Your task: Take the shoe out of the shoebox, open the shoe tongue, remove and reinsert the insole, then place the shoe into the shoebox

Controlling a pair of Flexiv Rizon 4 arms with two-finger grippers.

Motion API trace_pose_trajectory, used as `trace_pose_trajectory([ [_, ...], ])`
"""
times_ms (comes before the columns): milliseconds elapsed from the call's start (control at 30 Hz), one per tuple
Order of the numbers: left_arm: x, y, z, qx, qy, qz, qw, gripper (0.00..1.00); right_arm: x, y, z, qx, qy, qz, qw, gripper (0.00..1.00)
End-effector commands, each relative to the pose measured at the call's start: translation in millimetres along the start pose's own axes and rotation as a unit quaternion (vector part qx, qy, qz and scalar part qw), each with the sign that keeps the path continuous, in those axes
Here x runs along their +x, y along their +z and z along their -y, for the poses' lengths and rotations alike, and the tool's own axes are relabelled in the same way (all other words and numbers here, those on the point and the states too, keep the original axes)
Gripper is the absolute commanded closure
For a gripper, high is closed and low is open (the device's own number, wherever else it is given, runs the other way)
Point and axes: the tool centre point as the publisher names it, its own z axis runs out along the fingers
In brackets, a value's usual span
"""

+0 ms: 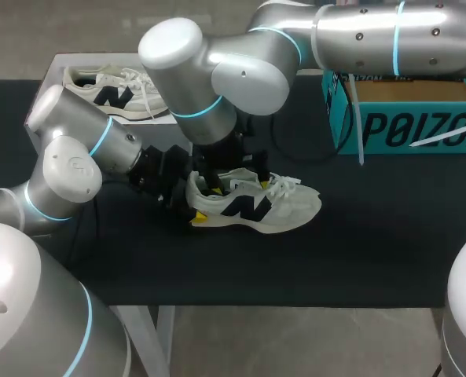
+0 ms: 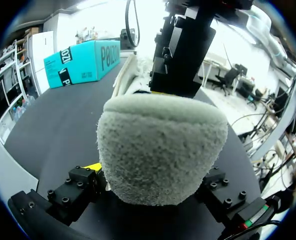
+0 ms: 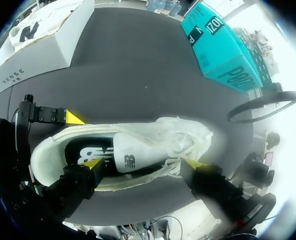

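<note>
A pale grey and white shoe (image 1: pixel 284 210) lies on its sole in the middle of the black table, toe to the right. My left gripper (image 1: pixel 193 206) is at its heel. In the left wrist view the fuzzy heel (image 2: pixel 162 145) fills the space between the fingers, which press on it from both sides. My right gripper (image 1: pixel 239 187) hangs open over the shoe's mouth (image 3: pixel 144 165): one fingertip (image 3: pixel 93 164) sits over the black insole (image 3: pixel 83 150), the other (image 3: pixel 195 165) is outside the shoe by the laces. The white tongue (image 3: pixel 130 155) lies across the opening.
A white shoebox (image 1: pixel 60 67) at the back left holds a second shoe (image 1: pixel 111 90). A teal cardboard box (image 1: pixel 405 129) stands at the back right. Bare black mat lies in front of the shoe and to its right.
</note>
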Motion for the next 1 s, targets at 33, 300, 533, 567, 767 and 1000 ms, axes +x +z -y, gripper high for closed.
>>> trace_pose_trajectory([
  [33, -1.2, 2, 0, 0.0, 0.0, 0.0, 1.0, 1.0, 1.9, 4, -3.3, 0.006, 0.002, 0.011, 1.0, 0.0],
  [300, -1.2, 2, 0, 0.0, 0.0, 0.0, 1.0, 1.0, -22.3, 2, -3.1, 0.009, 0.017, 0.027, 0.999, 0.0],
  [533, -1.2, 2, 0, 0.0, 0.0, 0.0, 1.0, 1.0, -34.5, -3, -3.8, 0.008, 0.031, 0.023, 0.999, 1.0],
  [567, -1.2, 2, 0, 0.0, 0.0, 0.0, 1.0, 1.0, -36.4, -5, -4.5, 0.009, 0.035, 0.015, 0.999, 1.0],
  [767, -1.2, 2, 0, 0.0, 0.0, 0.0, 1.0, 1.0, -42.8, -12, -4.9, 0.013, 0.037, -0.009, 0.999, 1.0],
  [1000, -1.2, 2, 0, 0.0, 0.0, 0.0, 1.0, 1.0, -68.7, -23, -8.9, 0.018, 0.051, -0.056, 0.997, 1.0],
])
